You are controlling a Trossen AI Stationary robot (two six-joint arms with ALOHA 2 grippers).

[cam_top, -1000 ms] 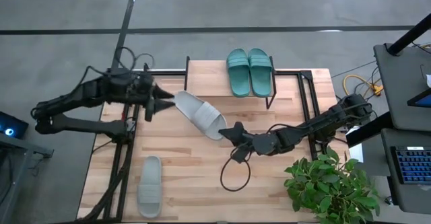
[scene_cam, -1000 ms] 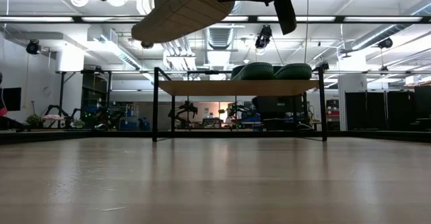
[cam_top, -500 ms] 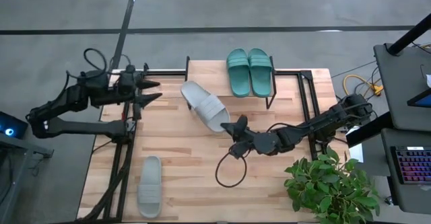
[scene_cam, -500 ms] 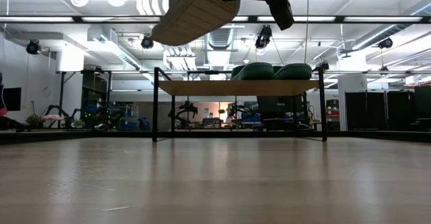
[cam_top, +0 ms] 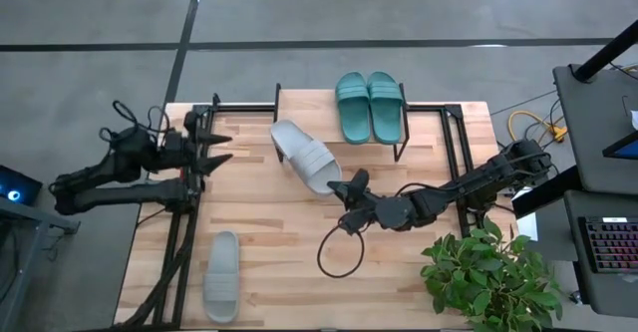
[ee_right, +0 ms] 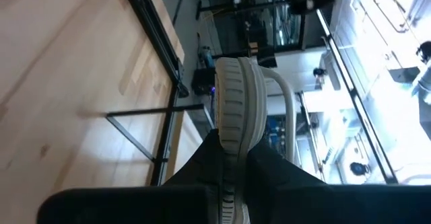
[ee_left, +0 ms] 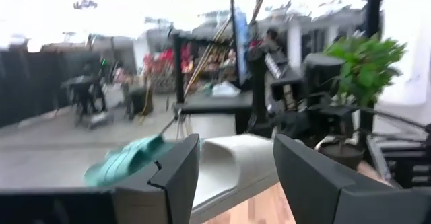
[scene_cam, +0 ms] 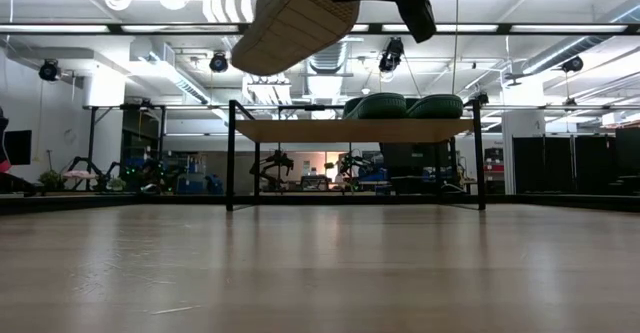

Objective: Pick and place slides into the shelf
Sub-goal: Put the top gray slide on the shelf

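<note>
- The right end effector [cam_top: 346,186] is pinched on the edge of a light grey slide sandal with a wide ribbed strap [cam_top: 304,156], holding it up off the light wooden plank bench [cam_top: 279,262].
- In the right wrist view the dark fingers [ee_right: 269,167] press against both faces of the grey sandal's edge [ee_right: 236,103].
- From above, the held sandal lies at a slant just in front of the small low shelf with a light wood top and thin black metal legs [cam_top: 304,108], its far end near the shelf's left front part.
- In the low view the sandal's ribbed sole [scene_cam: 298,18] hangs high, above the level of the shelf top [scene_cam: 350,130].
- A pair of teal-green slide sandals [cam_top: 370,105] sits side by side on the right part of the shelf top, also seen in the low view [scene_cam: 405,106].
- A second light grey slide sandal [cam_top: 220,275] lies flat on the bench near its front left corner, well apart from the shelf.
- The left end effector [cam_top: 212,149] hovers over the bench's left edge, its two fingers spread and holding nothing, pointing toward the held sandal.
- In the left wrist view the spread fingers [ee_left: 176,177] frame the grey sandal [ee_left: 232,163] and a teal one [ee_left: 124,160] beyond.
- A green leafy potted plant [cam_top: 488,277] stands at the bench's front right corner.
</note>
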